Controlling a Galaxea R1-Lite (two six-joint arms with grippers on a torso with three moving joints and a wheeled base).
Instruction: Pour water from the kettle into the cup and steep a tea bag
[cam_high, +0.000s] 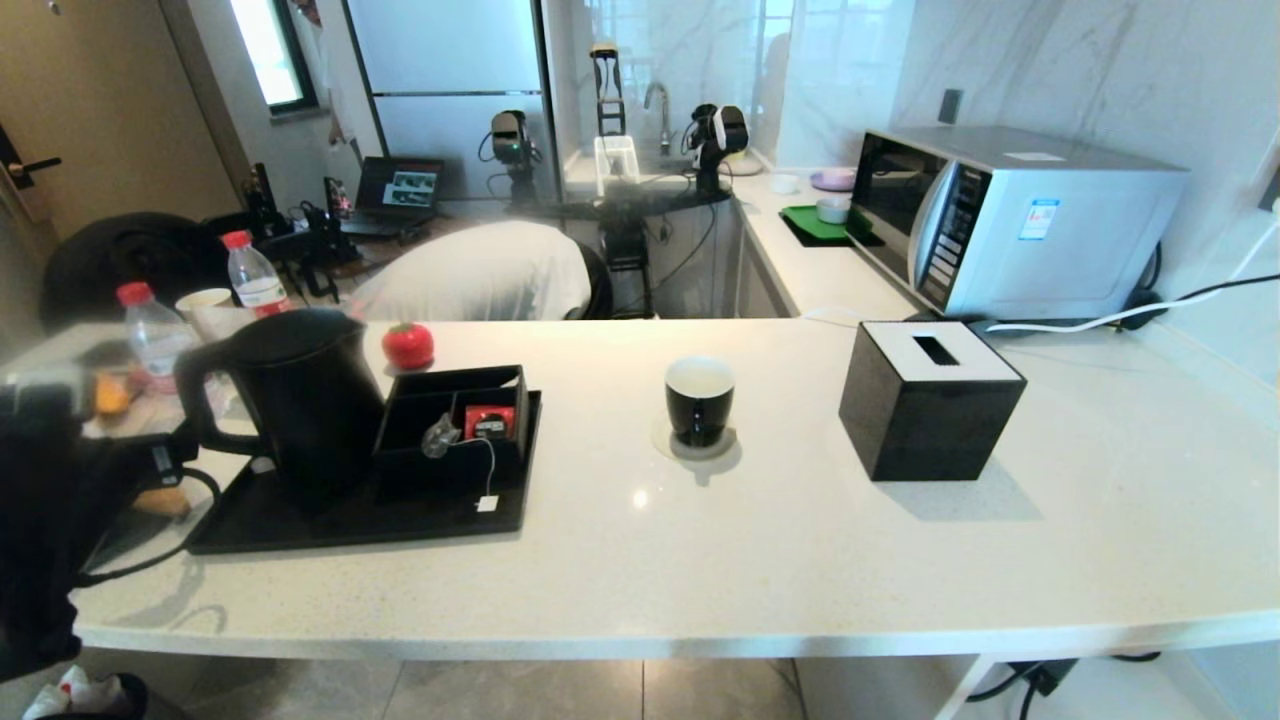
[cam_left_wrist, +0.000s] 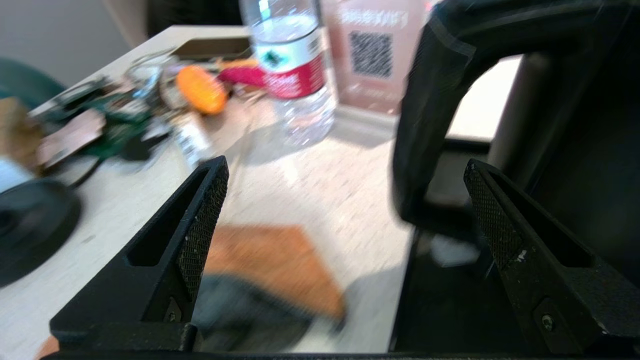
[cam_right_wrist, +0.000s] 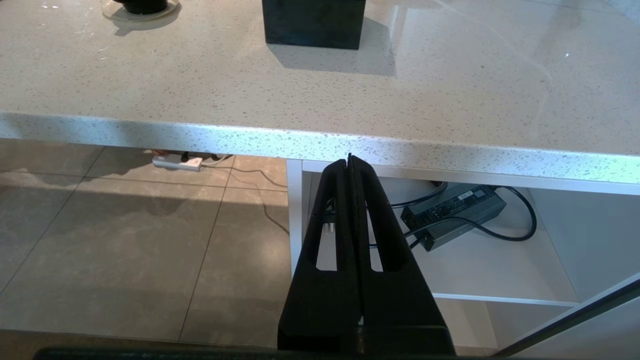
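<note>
Your left pincer is spread wide and holds nothing. The kettle stands just ahead of it, and the lower curve of its loop handle is still beyond the fingertips, nearer the finger on the kettle-body side. Neither pad appears to touch it.

The first risk is closest in. If you go straight ahead and close, I judge the grip would land on the handle's lower bend rather than its straight run, and a full kettle could swing or slip once lifted. The finger nearest the body could also nudge the kettle wall and slide it on the black tray.

A little beyond the open side of the pincer there is a red-labelled water bottle and loose clutter on the tabletop; a wide sweep would knock them.

Past the kettle, the tea bag lies in the tray's organiser with its string trailing down to the tag, so a swinging kettle could snag it. Farther on, well apart, the cup stands on a coaster; a tilted carry would spill before reaching it.

Your right pincer is pressed together, empty, parked above tabletop height.
</note>
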